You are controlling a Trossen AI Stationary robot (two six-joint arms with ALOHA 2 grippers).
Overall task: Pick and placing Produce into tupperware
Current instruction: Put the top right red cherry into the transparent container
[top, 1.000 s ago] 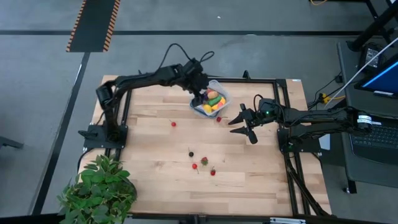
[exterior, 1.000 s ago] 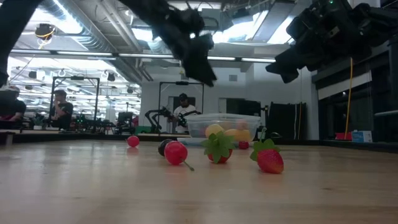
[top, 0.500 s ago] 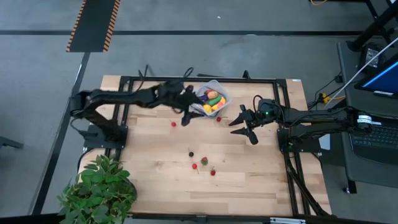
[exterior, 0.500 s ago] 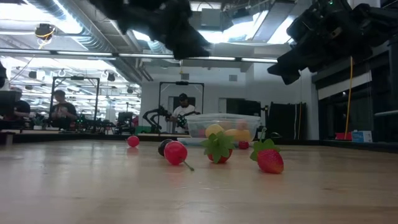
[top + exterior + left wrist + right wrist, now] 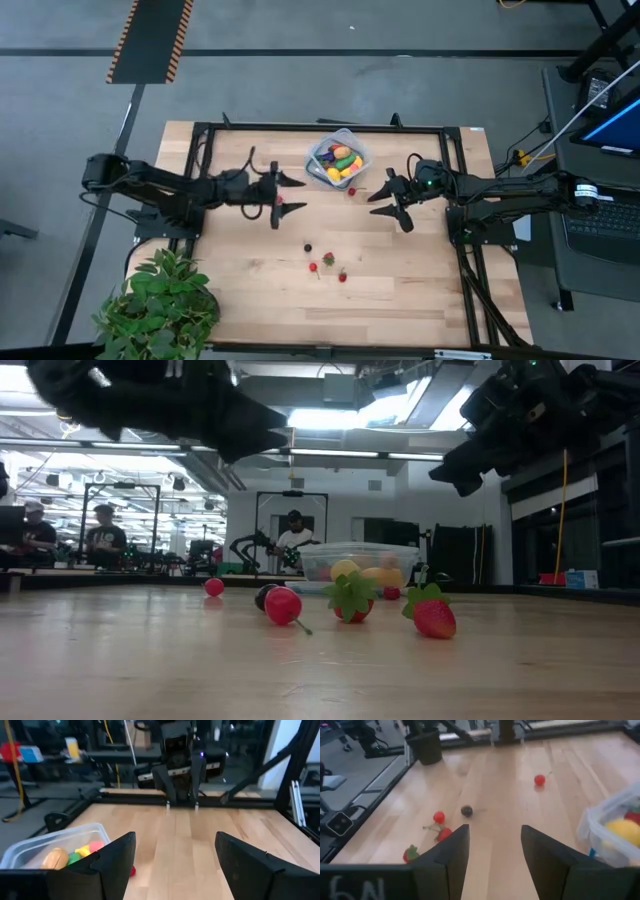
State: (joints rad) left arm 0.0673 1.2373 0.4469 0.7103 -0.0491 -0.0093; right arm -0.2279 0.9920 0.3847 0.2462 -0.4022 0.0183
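Clear tupperware [image 5: 338, 159] near the table's [image 5: 250, 270] far edge already holds several produce pieces, yet we count six small ones loose on the wood, with left hand [image 5: 285, 193] and right hand [image 5: 385, 195] both open, empty.

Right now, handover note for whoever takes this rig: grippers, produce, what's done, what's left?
Left gripper: fingers open, empty, above the table left of the tupperware.
Right gripper: fingers open, empty, hovering right of the tupperware.
Done: several pieces in the tupperware, among them yellow, green and orange ones.
Left on the table: red berry by the left gripper, another red piece just below the tupperware, a dark berry, a red cherry and two strawberries mid-table.
Potted plant at the near left corner, not part of the job.
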